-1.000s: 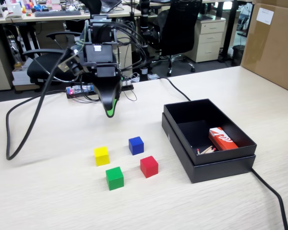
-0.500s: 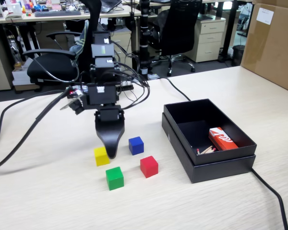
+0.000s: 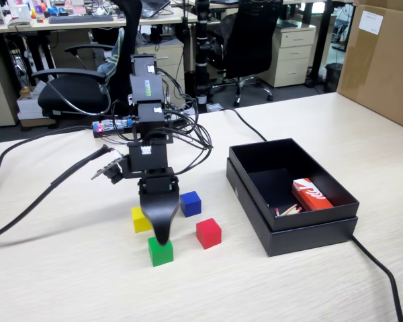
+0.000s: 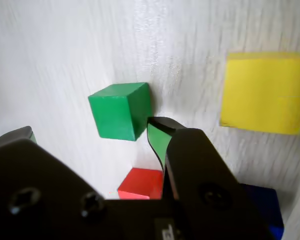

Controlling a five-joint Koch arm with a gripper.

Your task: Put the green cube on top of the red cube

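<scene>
The green cube (image 3: 160,251) sits on the pale wooden table near its front edge; it also shows in the wrist view (image 4: 119,110). The red cube (image 3: 208,233) stands apart on the table to its right, and peeks out low between the jaws in the wrist view (image 4: 140,183). My gripper (image 3: 162,236) points down, its tip just above the green cube. In the wrist view my gripper (image 4: 92,130) is open and empty, its jaws wide apart. The green cube lies just past the tips, close to the right jaw.
A yellow cube (image 3: 140,219) and a blue cube (image 3: 190,203) sit just behind the gripper. An open black box (image 3: 309,235) on the right holds a red-and-white carton (image 3: 311,194). Black cables (image 3: 40,194) cross the table on the left. A cardboard box (image 3: 383,60) stands far right.
</scene>
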